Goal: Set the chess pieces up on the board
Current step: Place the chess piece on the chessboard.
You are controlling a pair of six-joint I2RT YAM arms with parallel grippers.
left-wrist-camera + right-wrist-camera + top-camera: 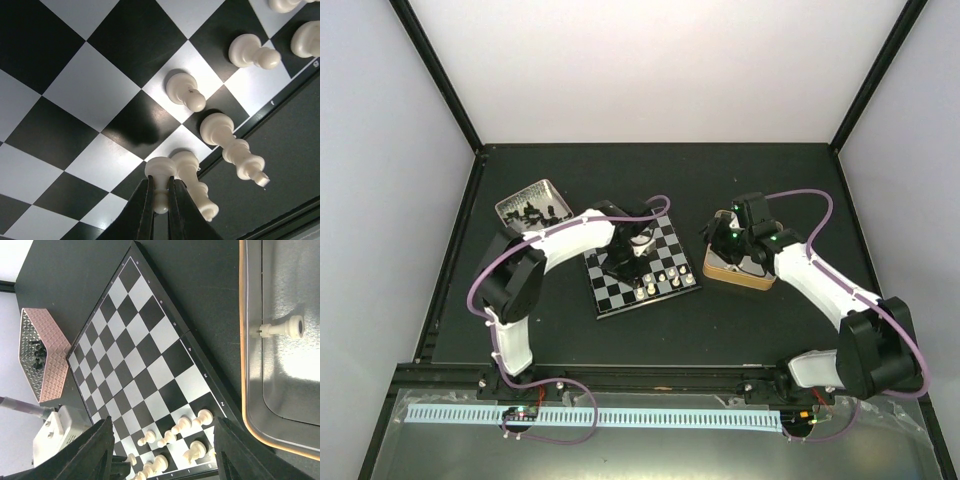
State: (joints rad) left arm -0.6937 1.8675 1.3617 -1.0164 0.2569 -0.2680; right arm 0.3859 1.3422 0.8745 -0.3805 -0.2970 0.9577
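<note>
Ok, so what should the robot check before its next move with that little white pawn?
1. Grip: left pincer shut on the white pawn: ok.
2. Pawn resting on the board: cannot tell.
3. Room from the tall white piece beside the pawn: not ok, they look very close.
4. The right pincer open and off the board: ok.
5. Spare white piece in the tan box: lies on its side with nothing on top of it, ok.
</note>
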